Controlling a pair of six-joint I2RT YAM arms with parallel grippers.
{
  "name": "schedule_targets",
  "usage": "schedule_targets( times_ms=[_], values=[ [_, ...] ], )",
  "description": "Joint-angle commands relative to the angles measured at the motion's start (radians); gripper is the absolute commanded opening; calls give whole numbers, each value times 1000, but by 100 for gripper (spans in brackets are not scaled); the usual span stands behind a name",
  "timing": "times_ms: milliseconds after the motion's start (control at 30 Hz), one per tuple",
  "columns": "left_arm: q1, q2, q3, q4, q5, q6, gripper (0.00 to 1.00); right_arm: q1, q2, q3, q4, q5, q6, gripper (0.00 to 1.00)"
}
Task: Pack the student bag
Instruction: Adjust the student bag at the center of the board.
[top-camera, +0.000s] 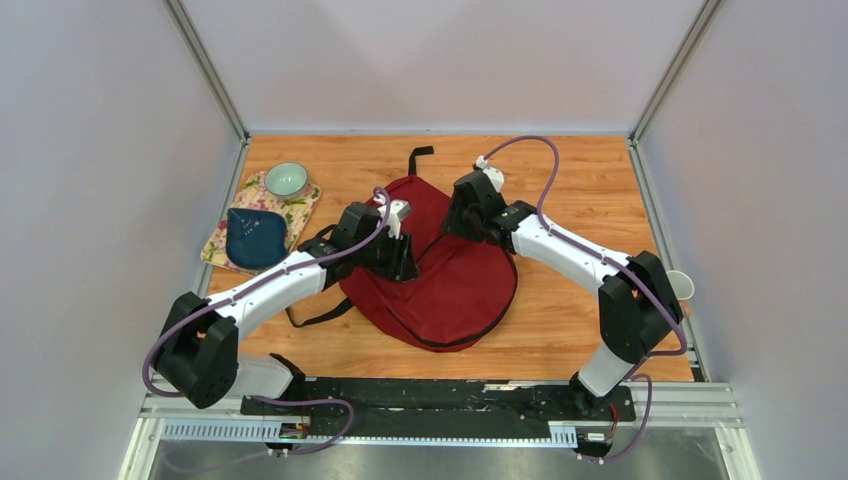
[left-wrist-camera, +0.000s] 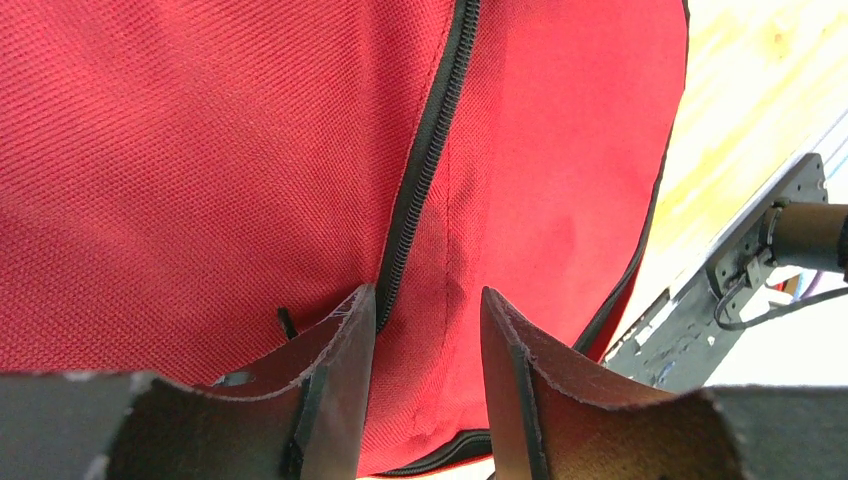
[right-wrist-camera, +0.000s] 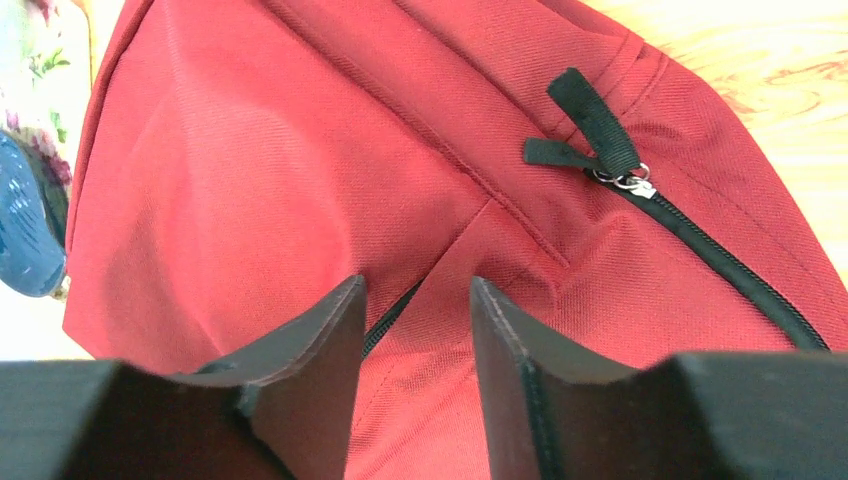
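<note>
Both left hand (left-wrist-camera: 427, 296), right hand (right-wrist-camera: 416, 285) parted, inside student bag (top-camera: 450, 285) edges

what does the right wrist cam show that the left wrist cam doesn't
Only the right wrist view shows the zipper pull with its black fabric tabs, plus the dark blue dish and floral mat at the left edge. Only the left wrist view shows the metal base rail past the table edge. Both show the student bag filling the frame, a black zipper, some wood table, and their own arm's fingers open over the red fabric: left gripper, right gripper.
</note>
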Motion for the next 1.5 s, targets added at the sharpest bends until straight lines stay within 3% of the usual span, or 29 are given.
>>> schedule_targets(
  times_ms=[0,233,267,467,533,867,1133,1300,1367,1433,1467],
  values=[
    [-4,-10,-29,-56,100,36,50,5,-10,-10,-19,47,-13,43],
    [-7,-10,-36,-79,191,87,44,2,-13,-15,-37,96,-58,11],
    [-7,-9,-36,-83,196,93,37,4,-16,-14,-36,101,-68,0],
    [-8,-17,-37,-82,255,116,4,-1,-39,-7,-33,119,-95,0],
    [-8,-18,-37,-73,289,122,0,-5,-50,-12,-33,115,-96,0],
    [-8,-102,-63,93,390,85,0,-21,-120,-95,10,55,-88,2],
    [-8,-266,-69,214,204,81,4,-21,-180,-159,44,9,-72,7],
    [-8,-343,-89,172,40,82,18,-21,-214,-184,56,-16,-62,15],
    [-8,-362,-102,149,4,76,26,-22,-228,-188,56,-28,-59,18],
    [-8,-378,-121,121,-17,64,45,-21,-244,-193,70,-39,-58,21],
    [-8,-385,-129,110,-24,56,46,-21,-251,-193,79,-60,-58,23]
  ],
)
